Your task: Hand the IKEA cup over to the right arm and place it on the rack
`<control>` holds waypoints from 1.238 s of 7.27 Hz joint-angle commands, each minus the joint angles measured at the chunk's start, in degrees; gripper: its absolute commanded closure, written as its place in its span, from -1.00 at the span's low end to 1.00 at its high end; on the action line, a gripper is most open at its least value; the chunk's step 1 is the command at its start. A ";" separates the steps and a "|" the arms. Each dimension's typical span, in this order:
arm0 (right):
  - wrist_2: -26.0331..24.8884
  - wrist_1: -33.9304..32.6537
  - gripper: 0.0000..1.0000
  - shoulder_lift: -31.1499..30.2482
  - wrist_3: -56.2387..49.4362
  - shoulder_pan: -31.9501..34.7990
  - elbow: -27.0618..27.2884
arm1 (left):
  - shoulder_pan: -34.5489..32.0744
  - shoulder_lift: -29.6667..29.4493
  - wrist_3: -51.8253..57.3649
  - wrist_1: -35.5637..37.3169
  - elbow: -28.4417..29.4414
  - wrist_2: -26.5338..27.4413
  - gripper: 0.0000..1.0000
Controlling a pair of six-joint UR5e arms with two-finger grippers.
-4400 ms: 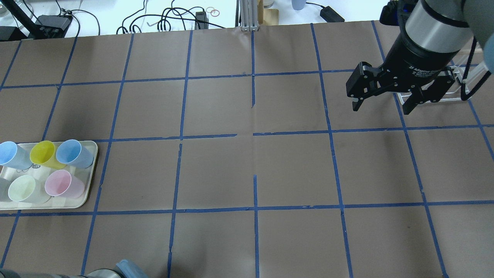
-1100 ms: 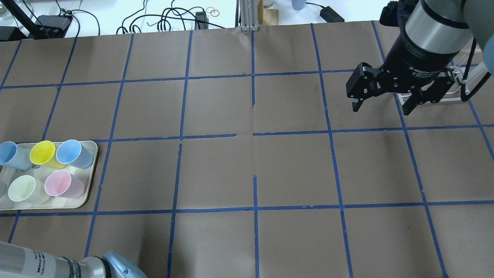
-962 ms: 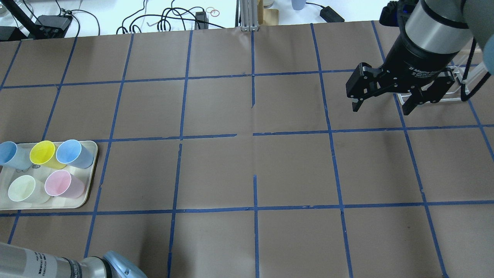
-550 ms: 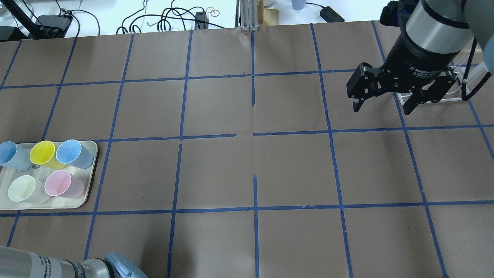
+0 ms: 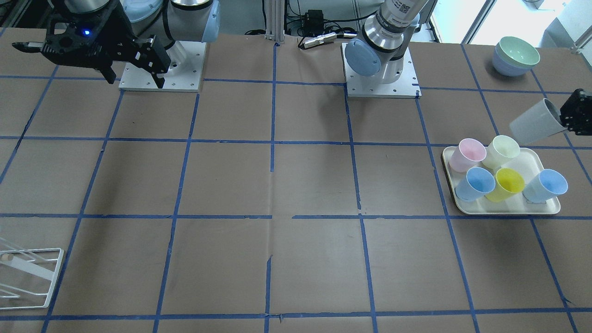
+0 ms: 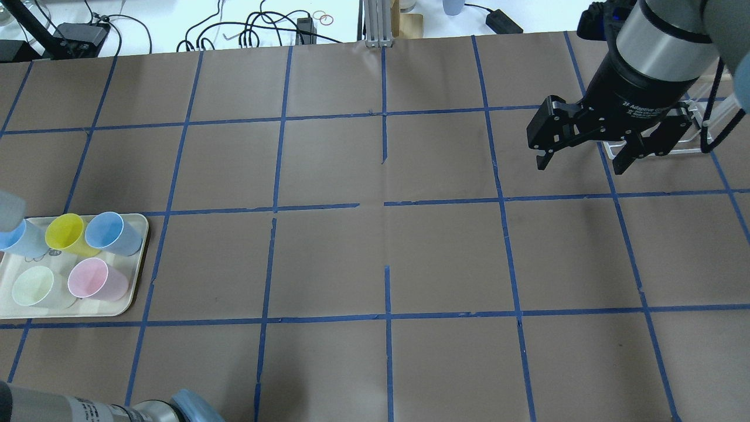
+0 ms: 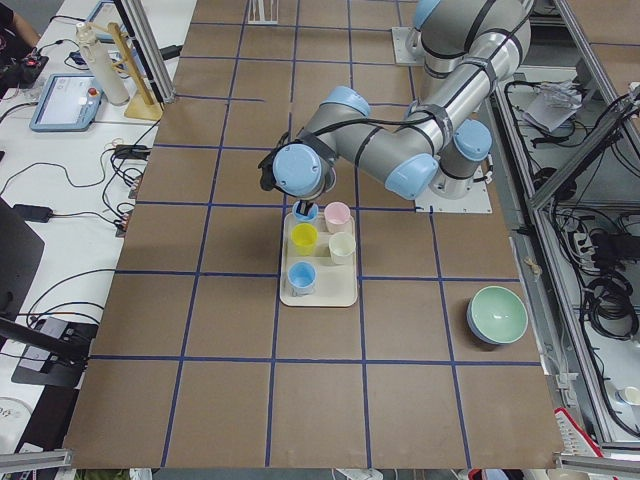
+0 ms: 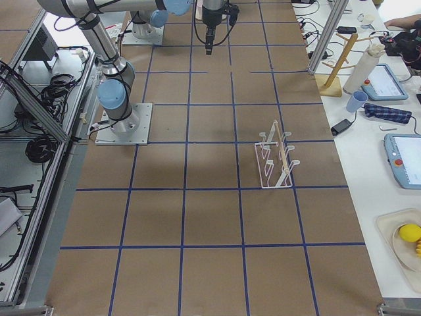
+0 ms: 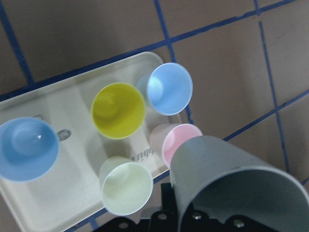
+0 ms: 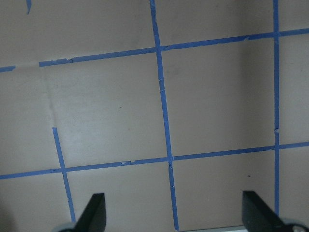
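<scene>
The IKEA cup (image 5: pixel 536 124) has come off the tray (image 6: pixel 139 264) within the last 4.4 s and now hangs raised and tilted near the tray's end; the left gripper (image 5: pixel 565 116) has its jaws clamped on the cup's rim; pick-up is judged complete, handover pending; 5 cups remain on the tray. The right gripper (image 6: pixel 579 167) is unmoved, jaws spread wide and empty, away from the rack (image 8: pixel 276 158). The cup sits close to the surface's left end; the stretch between the 2 grippers offers ample room.
</scene>
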 commanded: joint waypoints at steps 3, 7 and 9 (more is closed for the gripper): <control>38.77 3.15 -1.00 0.26 -0.95 -11.38 0.61 | -12.11 -0.03 -11.95 -13.68 -2.42 -21.58 1.00; 69.51 3.34 -1.00 0.17 -5.91 -11.22 5.95 | -22.49 0.40 -23.34 -26.60 -4.09 -40.13 1.00; 80.56 3.26 -1.00 0.26 -9.47 -11.22 9.83 | -29.86 0.84 -23.34 -29.96 -4.10 -48.84 1.00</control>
